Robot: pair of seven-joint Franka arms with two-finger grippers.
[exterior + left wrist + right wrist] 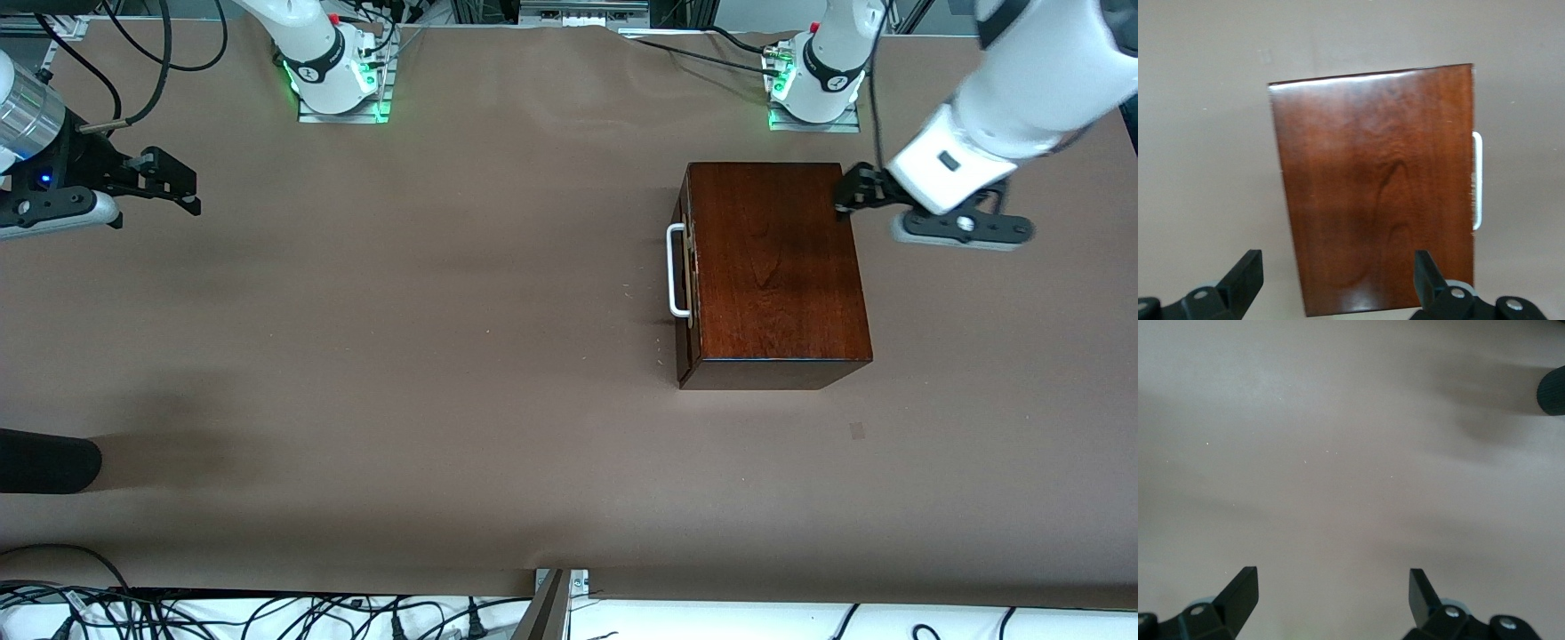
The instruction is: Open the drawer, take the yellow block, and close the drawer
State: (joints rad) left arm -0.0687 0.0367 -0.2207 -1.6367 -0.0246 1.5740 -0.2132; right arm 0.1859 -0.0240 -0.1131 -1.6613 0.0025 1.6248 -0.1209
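1. A matte brown covering spreads over the whole counter, slightly wrinkled along the edge where the bases stand.
2. Soft shadows fall across the covering toward the right arm's end.
3. A dark rounded object juts in at that end, nearer the front camera.
4. Black cables tangle over a white surface along the counter's near edge.
5. More cables loop by the base edge.
6. Green lights glow on the metal mounting plates.
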